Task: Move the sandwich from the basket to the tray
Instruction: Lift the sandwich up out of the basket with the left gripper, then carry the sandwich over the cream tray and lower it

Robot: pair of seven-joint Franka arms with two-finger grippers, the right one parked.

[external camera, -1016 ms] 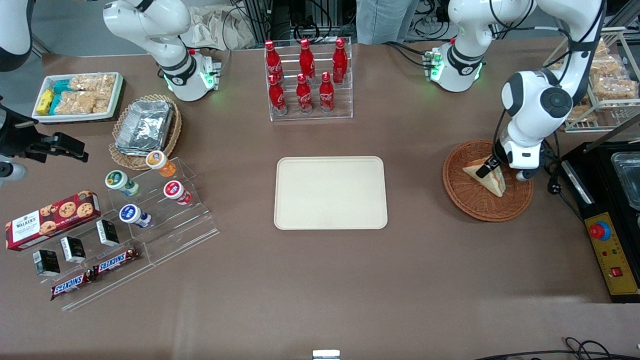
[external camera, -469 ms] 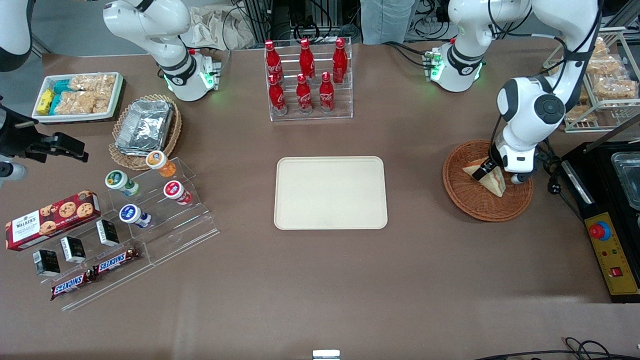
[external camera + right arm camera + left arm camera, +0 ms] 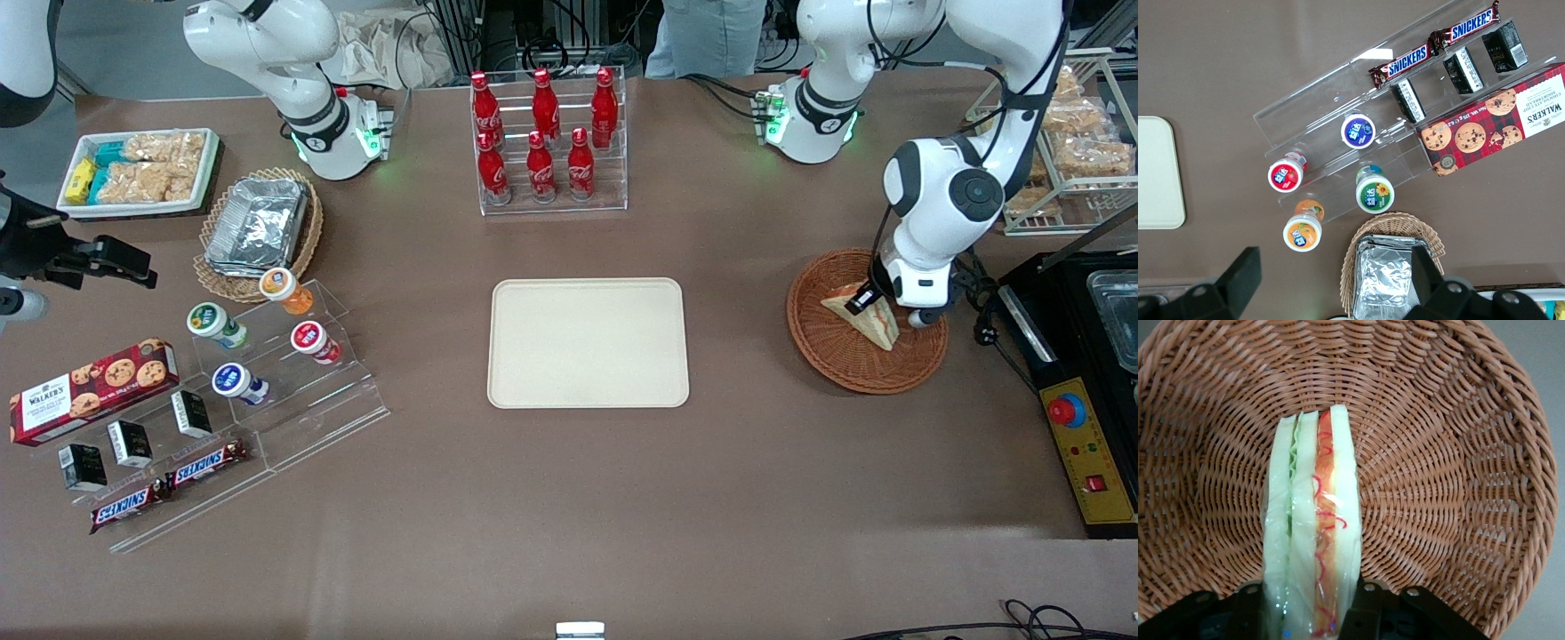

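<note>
The gripper (image 3: pixel 864 300) was down inside the basket (image 3: pixel 836 356), its two fingers (image 3: pixel 1365 613) pressed against either flat face of the sandwich (image 3: pixel 867 322), clamping the wedge between them. The sandwich stood on edge in the basket (image 3: pixel 1458 487), its cut side showing layers of pale bread with green and red filling (image 3: pixel 1313 540), wrapped in clear film. The basket sat on the brown table (image 3: pixel 569 498) toward the working arm's end. The tray (image 3: pixel 588 342) lay flat near the middle of the table, well apart from the basket, with nothing on it. A clear rack of red bottles (image 3: pixel 544 142) stood farther from the front camera than the tray.
</note>
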